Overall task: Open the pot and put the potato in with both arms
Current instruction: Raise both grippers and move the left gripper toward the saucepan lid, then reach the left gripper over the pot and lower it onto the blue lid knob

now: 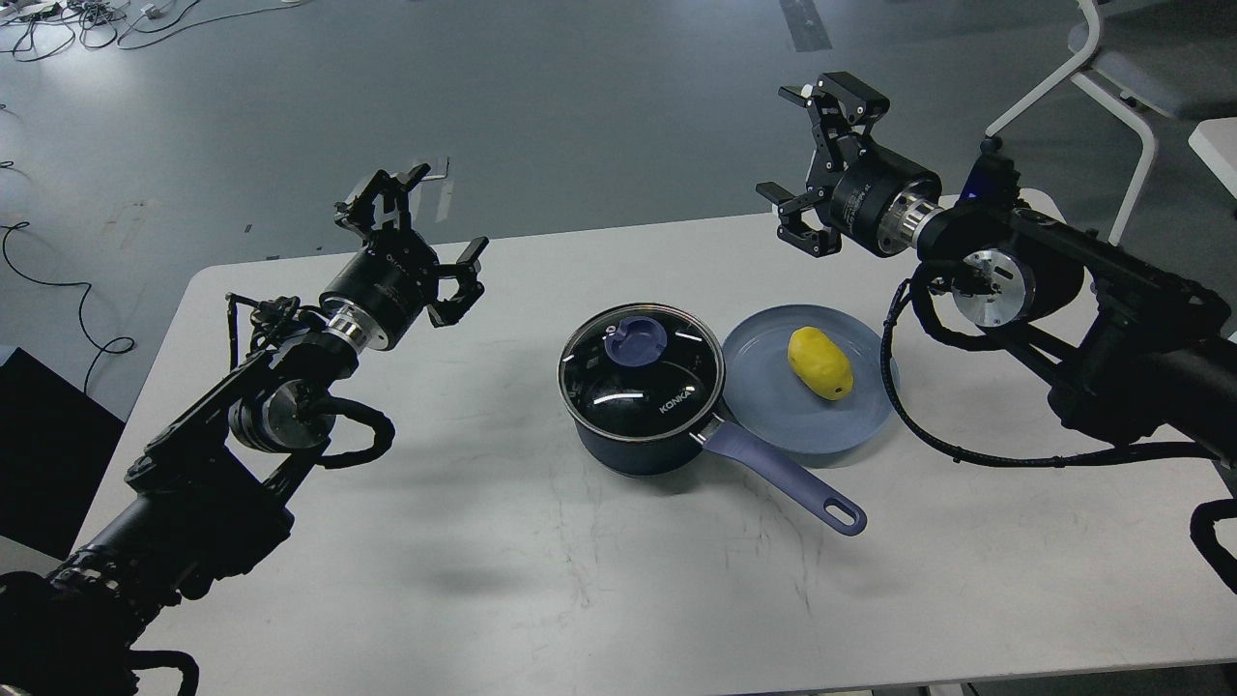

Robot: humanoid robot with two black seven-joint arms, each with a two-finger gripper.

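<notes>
The dark navy pot (638, 445) stands mid-table with its glass KONKA lid (643, 372) on and the blue knob (635, 338) on top. Its lavender handle (783, 478) points to the front right. The yellow potato (819, 362) lies on the pale-blue plate (773, 420) just right of the pot. My left gripper (425, 232) is open and empty, in the air well left of the pot. My right gripper (807, 155) is open and empty, high above the table's far edge, behind the plate.
The white table (541, 580) carries only the pot and plate. A white chair (1111, 77) stands on the floor at the back right. Loose cables (58, 19) lie on the floor at the far left.
</notes>
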